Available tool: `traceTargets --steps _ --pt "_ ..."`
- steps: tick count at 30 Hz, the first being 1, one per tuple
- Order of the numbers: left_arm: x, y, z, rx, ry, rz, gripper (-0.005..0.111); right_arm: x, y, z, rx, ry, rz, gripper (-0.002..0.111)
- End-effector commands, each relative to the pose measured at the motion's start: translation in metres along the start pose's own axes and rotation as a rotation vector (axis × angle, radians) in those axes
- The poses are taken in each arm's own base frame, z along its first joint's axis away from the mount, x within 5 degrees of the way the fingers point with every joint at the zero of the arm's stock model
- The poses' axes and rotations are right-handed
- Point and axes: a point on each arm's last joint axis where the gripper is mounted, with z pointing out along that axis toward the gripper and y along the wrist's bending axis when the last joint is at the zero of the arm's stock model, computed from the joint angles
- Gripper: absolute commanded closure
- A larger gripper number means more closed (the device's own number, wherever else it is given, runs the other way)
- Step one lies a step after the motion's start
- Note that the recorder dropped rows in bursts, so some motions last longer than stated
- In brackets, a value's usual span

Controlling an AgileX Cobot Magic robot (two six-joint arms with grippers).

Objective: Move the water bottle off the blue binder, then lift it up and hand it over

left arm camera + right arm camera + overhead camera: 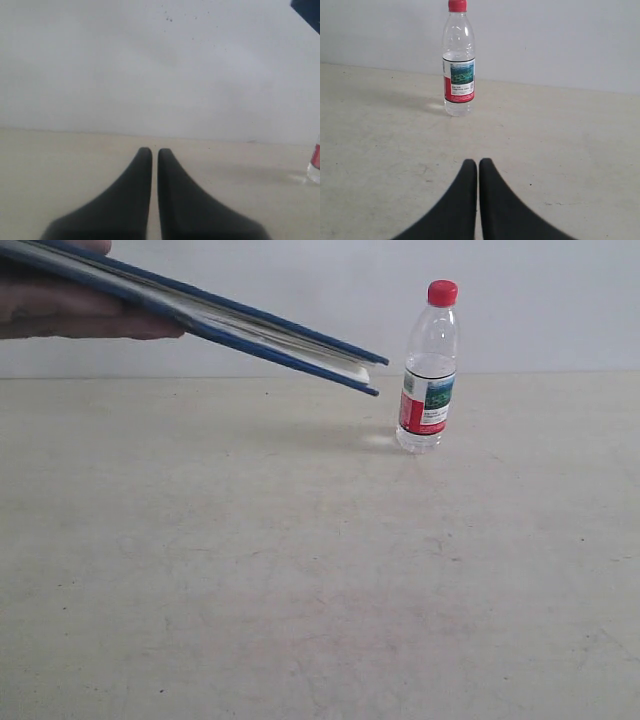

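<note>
Black fingers of the left gripper [155,150] lie almost together, with only a thin slit between the tips and nothing held. The right gripper [478,161] is pinched just as narrow and also holds nothing. Both are held well above the pale table [300,590]. Beyond the right gripper and well apart from it, the water bottle [458,60] stands upright on the table with its red cap on, toward the far wall [540,300]. The exterior view shows the blue binder [250,325] up in the air left of the bottle. It is tilted with its right end lower, near the bottle's shoulder but not touching it. A person's hand [70,310] holds the binder's left end.
</note>
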Motion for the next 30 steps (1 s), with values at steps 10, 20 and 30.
traceTargets --steps 10,20,30 --pt "0.002 -0.005 -0.004 0.039 0.005 -0.340 0.102 -0.001 0.000 0.000 -0.002 -0.017 0.005 0.109" --pt "0.009 0.001 -0.004 -0.033 0.066 -0.338 0.102 -0.001 0.000 0.000 -0.002 -0.017 0.005 0.109" --pt "0.032 0.005 -0.009 -0.084 0.328 -0.084 0.102 -0.001 0.000 0.000 -0.002 -0.017 0.005 0.109"
